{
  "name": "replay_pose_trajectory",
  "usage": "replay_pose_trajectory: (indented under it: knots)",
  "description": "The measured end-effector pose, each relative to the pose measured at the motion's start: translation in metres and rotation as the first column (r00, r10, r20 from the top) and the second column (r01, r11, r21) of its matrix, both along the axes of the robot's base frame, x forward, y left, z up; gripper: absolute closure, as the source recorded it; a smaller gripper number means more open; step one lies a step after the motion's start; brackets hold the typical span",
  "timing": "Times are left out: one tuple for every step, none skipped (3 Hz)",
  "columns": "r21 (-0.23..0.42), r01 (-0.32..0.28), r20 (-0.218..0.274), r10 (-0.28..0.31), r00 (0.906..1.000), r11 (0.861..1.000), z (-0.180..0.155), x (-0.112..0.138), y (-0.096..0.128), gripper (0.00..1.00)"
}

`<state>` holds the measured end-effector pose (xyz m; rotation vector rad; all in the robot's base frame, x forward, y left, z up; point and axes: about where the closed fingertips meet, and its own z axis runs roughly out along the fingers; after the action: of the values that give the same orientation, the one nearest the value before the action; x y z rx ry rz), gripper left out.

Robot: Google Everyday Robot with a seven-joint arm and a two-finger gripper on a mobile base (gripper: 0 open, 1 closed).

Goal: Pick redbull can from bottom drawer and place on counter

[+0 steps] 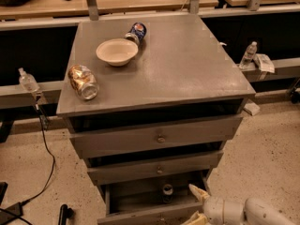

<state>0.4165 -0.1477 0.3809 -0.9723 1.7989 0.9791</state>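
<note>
The bottom drawer [140, 213] of the grey cabinet is pulled open. The redbull can [167, 192] stands upright inside it near the middle, mostly in shadow, with its silver top showing. My gripper [195, 205] is at the bottom right, just right of the can, at the drawer's right end. Its two cream fingers are spread apart, one fingertip [196, 190] above and one low by the drawer front. It holds nothing. The counter [183, 67] is the cabinet's broad grey top.
On the counter are a cream bowl [117, 51], a gold-brown can [83, 81] lying on its side and a blue can [136, 32] lying behind the bowl. Two wider drawers [159, 138] sit above, slightly open. Water bottles [28, 82] [249, 54] stand on either side. A cable [44, 165] runs over the floor at left.
</note>
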Motion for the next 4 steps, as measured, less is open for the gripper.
replay_pose_trajectory:
  knots:
    - [-0.059,0.068,0.003,-0.068,0.9977,0.996,-0.015,0.012,-0.004,0.00]
    - [-0.062,0.073,0.012,-0.073,0.9973,0.995,-0.017,0.015,-0.003,0.00]
    - [-0.081,0.118,0.100,-0.110,0.9890,0.990,-0.035,0.046,0.008,0.00]
    - [-0.137,0.197,0.185,-0.170,0.9679,0.971,-0.065,0.081,0.015,0.00]
